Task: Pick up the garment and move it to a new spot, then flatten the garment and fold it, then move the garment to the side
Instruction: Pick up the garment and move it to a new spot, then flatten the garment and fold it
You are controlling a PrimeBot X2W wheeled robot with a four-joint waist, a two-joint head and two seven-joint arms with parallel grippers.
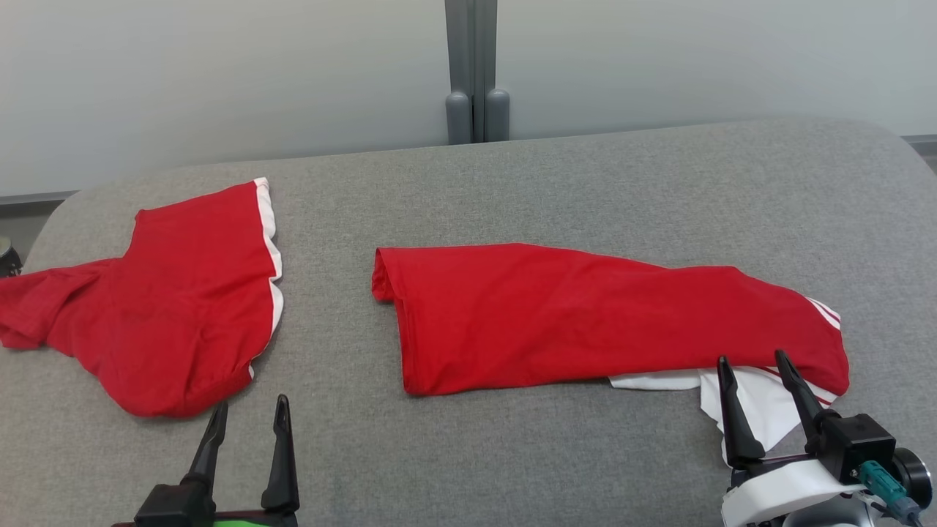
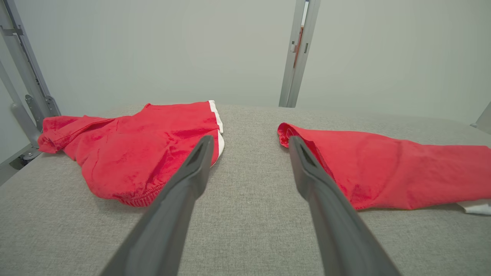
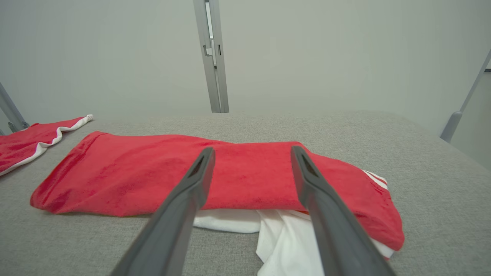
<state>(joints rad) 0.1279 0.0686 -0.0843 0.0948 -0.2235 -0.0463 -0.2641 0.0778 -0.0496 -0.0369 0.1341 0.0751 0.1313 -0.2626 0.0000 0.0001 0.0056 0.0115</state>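
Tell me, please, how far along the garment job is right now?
Seemingly done: the red shorts lie aside at the left of the table. In hand: the red shirt lies folded into a long band, white cloth poking out beside the open right gripper. The left gripper is open, empty. Left: finish the fold and move the shirt aside.

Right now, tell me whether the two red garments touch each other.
Apart. The head view shows bare grey surface between the left red garment and the right red garment.
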